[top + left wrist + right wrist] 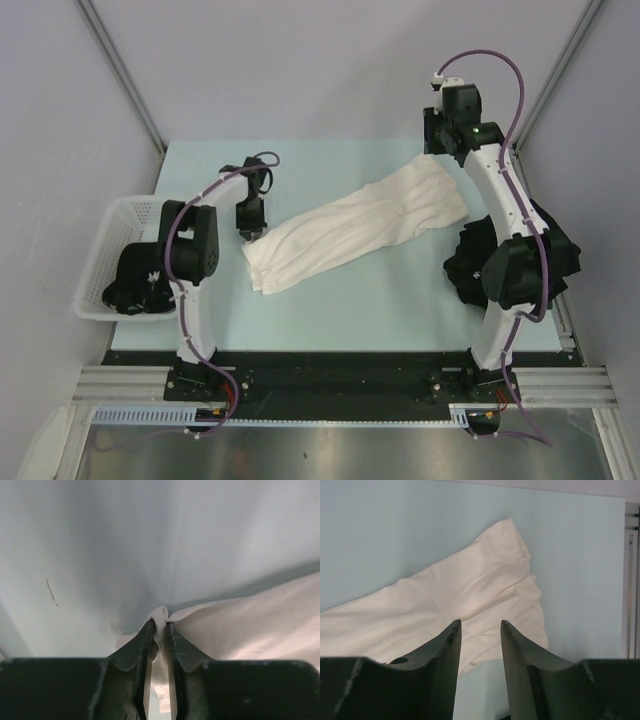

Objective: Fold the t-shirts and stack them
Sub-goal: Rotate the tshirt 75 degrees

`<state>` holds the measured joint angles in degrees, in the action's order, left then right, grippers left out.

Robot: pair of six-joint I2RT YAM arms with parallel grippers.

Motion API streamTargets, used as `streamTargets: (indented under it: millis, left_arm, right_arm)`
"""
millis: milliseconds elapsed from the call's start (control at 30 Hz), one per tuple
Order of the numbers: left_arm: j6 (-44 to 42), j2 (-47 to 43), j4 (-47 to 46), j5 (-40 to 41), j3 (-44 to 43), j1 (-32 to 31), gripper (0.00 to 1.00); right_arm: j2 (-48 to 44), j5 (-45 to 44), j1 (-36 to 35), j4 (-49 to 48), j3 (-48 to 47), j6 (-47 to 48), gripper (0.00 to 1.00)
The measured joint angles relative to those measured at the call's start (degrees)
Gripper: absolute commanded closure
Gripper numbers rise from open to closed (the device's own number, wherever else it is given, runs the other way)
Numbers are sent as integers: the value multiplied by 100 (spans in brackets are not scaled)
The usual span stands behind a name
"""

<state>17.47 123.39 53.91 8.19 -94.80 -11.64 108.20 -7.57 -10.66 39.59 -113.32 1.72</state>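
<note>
Bright, even light from above; shadows are soft and short. The steel plate (330, 450) at the bottom of the top view gives dull glare. In the left wrist view the near fingers (137, 655) are blurred.

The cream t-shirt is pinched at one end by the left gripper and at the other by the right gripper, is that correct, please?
Not quite. The left gripper does pinch one end of the cream t-shirt, but the right gripper holds nothing: the right wrist view shows its jaws apart and empty, with the shirt's other end lying free beyond them.
</note>
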Motion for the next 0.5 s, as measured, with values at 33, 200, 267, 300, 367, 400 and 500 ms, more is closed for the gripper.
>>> streamTargets:
  millis: [33,200,267,300,367,400,500]
  left_arm:
    - [2,-55,-4,0,92,-2,85]
    - [0,-354,28,4,581,-7,88]
    - [-2,-487,118,24,793,-46,88]
    - [-2,-533,173,28,866,-63,88]
    - [-9,-632,321,66,1025,-131,89]
    - [-15,-684,376,74,1104,-181,88]
    - [-17,-881,490,111,1397,-431,88]
  right_arm:
    - [-57,-2,-7,-7,103,-20,58]
    - [-295,-17,-44,-76,525,-63,57]
    - [-378,-28,-55,-122,662,-66,57]
    - [-407,-50,-61,-144,713,-66,57]
    - [-468,-107,-83,-186,798,-63,54]
    - [-490,-127,-96,-197,815,-61,54]
    - [-535,-203,-160,-267,822,-42,54]
